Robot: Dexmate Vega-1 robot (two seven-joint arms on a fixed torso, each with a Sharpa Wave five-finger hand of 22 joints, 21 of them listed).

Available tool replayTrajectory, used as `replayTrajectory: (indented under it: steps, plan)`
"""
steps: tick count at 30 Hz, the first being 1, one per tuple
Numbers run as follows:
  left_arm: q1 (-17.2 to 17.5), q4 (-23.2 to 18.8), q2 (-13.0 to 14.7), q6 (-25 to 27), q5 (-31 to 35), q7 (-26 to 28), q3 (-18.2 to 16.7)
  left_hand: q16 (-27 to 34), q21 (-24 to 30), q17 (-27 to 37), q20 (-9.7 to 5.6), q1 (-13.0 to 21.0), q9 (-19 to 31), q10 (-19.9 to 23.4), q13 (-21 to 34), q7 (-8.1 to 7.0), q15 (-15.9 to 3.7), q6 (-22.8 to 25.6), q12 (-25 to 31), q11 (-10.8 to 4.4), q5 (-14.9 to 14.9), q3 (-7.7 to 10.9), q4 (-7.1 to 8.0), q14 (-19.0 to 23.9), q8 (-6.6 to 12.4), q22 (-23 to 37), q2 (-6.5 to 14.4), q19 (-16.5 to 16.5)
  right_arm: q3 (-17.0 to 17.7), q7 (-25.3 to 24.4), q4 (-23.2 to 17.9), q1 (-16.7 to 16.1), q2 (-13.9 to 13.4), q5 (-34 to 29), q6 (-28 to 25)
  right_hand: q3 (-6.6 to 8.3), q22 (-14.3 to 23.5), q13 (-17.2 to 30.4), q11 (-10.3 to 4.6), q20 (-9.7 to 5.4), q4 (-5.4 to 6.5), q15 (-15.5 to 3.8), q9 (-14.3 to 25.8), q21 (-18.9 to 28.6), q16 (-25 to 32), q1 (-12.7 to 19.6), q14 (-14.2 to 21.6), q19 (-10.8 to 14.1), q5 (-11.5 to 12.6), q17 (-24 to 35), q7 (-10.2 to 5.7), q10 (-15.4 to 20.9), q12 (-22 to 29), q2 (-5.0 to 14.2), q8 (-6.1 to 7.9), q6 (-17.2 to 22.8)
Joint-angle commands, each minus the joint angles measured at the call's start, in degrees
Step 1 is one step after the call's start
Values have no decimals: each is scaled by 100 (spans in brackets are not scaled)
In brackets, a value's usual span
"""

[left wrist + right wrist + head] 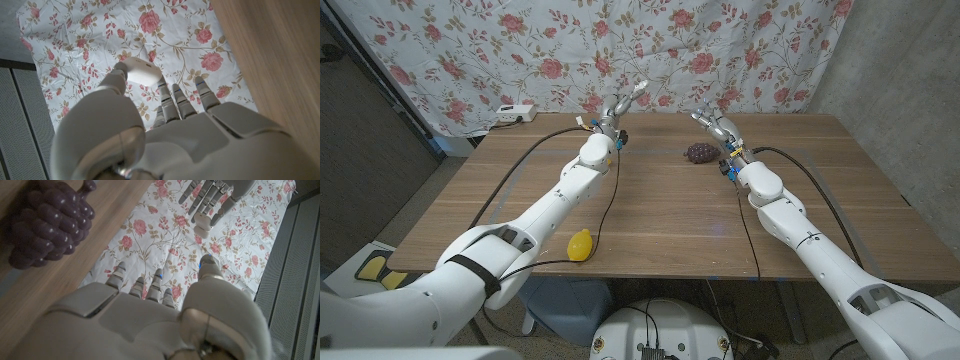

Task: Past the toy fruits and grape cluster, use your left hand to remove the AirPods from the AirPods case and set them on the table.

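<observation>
Above the table's far edge, left hand [165, 135] pinching white AirPods case [142, 71], right hand [150, 320] empty, fingers spread.

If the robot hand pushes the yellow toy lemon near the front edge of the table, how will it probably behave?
The yellow toy lemon looks rounded with tapered ends, so a push would probably make it roll or wobble off line. It lies close to the table front edge, so it might fall off. As a toy fruit it is likely light and stiff, though the pictures cannot confirm that.
</observation>
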Motion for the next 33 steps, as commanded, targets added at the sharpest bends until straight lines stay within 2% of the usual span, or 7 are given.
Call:
replayTrajectory:
  steps: [1,10,14,21,23,25,33]
  plan:
    - [34,77,-151,-128,-401,-245,5,-25,-19,19,-23,40,10,933,28,13,-17,-26,33,-892,29,-20,3,-10,26,14,59,-31,-187,-195,-140,41,-124,-360,-98,98,8,37,-74,-109,-14,-99,5,6,33,176,-69,-58,39,8,-57,-80,-9,-5,-8,-232]
    - [5,380,-371,-415,-804,-595,-32,-30,-28,23,-44,58,8,959,33,-8,-30,-33,41,-894,28,-23,8,-29,14,15,80,-57,-282,-714,-554,-86,-124,-695,-569,188,7,84,-99,-121,3,-113,8,11,43,337,-120,-99,38,13,-62,-112,13,10,-18,-469]
    - [8,140,-249,-114,-787,-579,52,-31,-35,25,-53,62,7,958,35,-19,-38,-36,40,-895,27,-25,13,-37,9,15,90,-77,-338,-823,-688,-103,-147,-792,-773,254,5,123,-132,-187,4,-146,8,49,92,466,-36,-8,37,14,-67,57,95,6,22,-504]
    - [47,211,-372,-283,-1076,-790,-5,-36,-40,31,-49,66,6,936,37,-31,-44,-46,31,-895,24,-32,23,-61,-1,16,104,-95,-430,-1166,-898,-134,-139,-1058,-1047,315,3,149,-218,-296,6,-155,5,44,116,599,6,10,34,11,-78,204,148,-12,3,-697]
    - [158,-85,-351,-48,-1102,-525,-20,-39,-40,32,-49,67,6,931,38,-32,-58,-44,28,-896,23,-34,26,-72,-2,16,108,-97,-460,-1288,-933,-142,-119,-1144,-1098,330,3,157,-224,-300,9,-163,5,47,127,632,29,22,32,10,-77,248,163,-13,14,-706]
    - [156,-81,-342,-34,-1240,-736,-29,-41,-41,33,-48,66,6,930,39,-39,-59,-32,27,-896,22,-37,28,-77,2,16,109,-100,-488,-1350,-975,-143,-114,-1198,-1156,337,3,162,-217,-283,12,-165,4,49,132,649,39,34,30,10,-60,249,161,-18,16,-724]
    - [242,-109,-487,-145,-1377,-617,-44,-40,-37,36,-61,71,5,938,43,-29,-65,-8,30,-898,19,-45,35,-86,5,17,119,-96,-664,-1708,-1015,-84,-35,-1554,-1315,366,3,188,-276,-382,42,-236,3,42,136,707,26,35,11,16,-107,202,137,-18,-1,-876]
